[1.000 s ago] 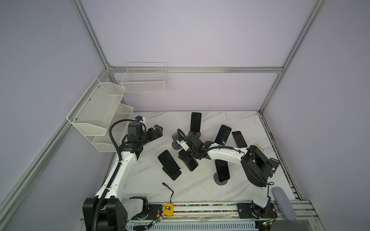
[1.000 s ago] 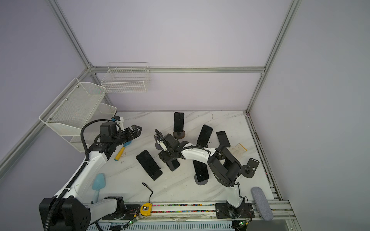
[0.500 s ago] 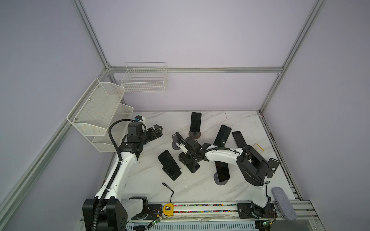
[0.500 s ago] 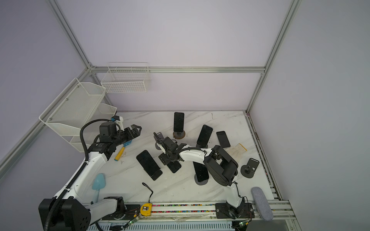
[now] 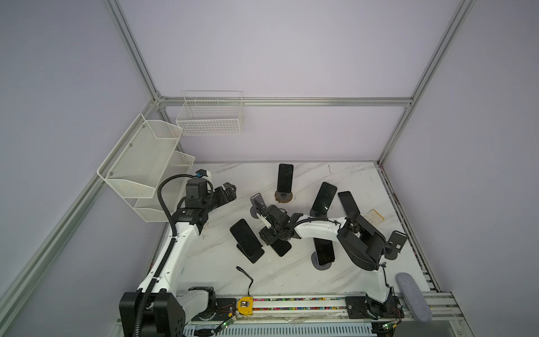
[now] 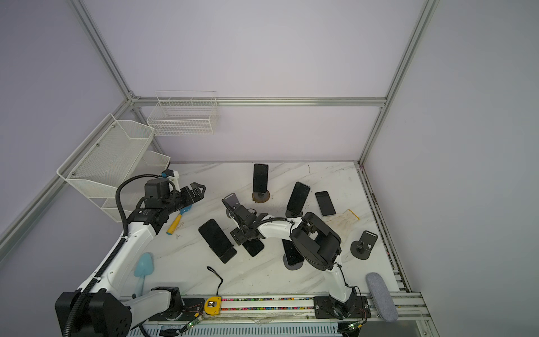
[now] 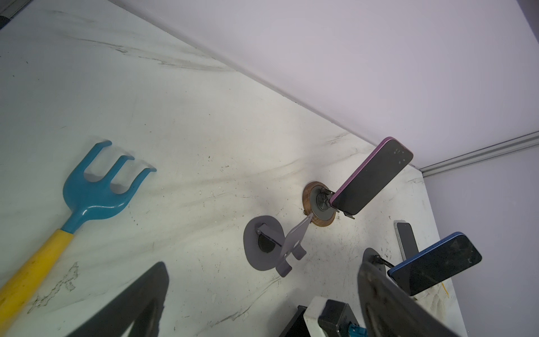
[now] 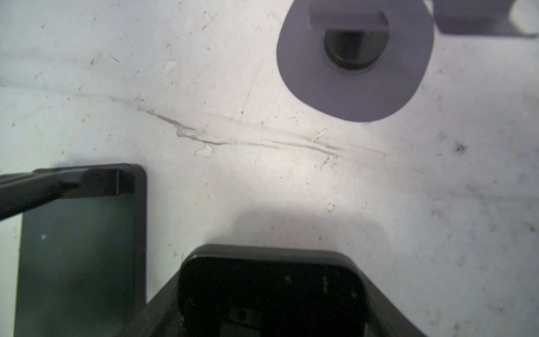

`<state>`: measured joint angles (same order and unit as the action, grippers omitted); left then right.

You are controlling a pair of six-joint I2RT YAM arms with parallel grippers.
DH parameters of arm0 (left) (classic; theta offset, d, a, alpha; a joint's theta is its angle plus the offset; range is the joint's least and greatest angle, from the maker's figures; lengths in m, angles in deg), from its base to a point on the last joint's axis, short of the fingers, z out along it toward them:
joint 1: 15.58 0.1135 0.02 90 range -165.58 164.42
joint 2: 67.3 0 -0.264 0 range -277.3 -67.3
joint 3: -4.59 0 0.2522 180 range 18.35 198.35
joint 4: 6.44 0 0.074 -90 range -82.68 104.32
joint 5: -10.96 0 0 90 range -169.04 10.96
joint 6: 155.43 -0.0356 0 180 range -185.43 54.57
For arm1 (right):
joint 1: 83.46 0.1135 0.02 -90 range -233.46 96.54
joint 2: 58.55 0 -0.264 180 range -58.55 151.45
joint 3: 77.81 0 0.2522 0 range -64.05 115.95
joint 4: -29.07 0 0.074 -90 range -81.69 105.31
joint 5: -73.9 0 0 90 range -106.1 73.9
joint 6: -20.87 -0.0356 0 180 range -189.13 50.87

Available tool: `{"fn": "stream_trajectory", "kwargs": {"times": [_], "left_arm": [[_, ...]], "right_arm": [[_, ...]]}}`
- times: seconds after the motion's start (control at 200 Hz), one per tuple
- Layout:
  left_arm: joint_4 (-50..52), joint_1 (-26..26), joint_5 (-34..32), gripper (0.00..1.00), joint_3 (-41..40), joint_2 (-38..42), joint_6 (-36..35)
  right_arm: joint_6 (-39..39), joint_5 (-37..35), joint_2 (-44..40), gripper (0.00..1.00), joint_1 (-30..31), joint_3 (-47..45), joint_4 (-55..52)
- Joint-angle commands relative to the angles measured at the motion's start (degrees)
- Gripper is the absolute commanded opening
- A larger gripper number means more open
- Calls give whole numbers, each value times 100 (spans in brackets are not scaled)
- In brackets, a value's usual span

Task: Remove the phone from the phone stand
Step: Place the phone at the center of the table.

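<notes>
The left arm [image 5: 179,245] and right arm [image 5: 316,230] have white shells and black joints; a ribbed black cable [image 5: 162,201] follows the left one.

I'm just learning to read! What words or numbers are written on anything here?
None can be read.
White mark on the left arm: too small.
Dark mark on the yellow tape measure: too blurred.
Screens of the phones: dark, no text.
</notes>
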<state>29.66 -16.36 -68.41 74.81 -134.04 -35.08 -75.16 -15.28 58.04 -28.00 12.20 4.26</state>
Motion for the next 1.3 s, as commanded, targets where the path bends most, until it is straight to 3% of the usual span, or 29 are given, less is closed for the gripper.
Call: {"fn": "stream_trajectory", "kwargs": {"times": [0.0, 0.425, 0.545, 1.175, 1.295], "left_arm": [[-29, -19, 1, 100, 429, 195, -139], [-72, -19, -68, 100, 326, 286, -200], [252, -19, -384, 100, 422, 254, -284], [-137, -10, -360, 100, 163, 460, -110], [-127, -10, -621, 100, 119, 567, -73]], "right_arm": [[-154, -230, 181, 60, 92, -178, 41], [-117, -196, 382, 65, 99, -150, -96], [-124, -152, 433, 66, 108, -146, -124], [163, -231, 529, 72, 123, -100, -352], [157, -231, 524, 73, 129, -68, -407]]}}
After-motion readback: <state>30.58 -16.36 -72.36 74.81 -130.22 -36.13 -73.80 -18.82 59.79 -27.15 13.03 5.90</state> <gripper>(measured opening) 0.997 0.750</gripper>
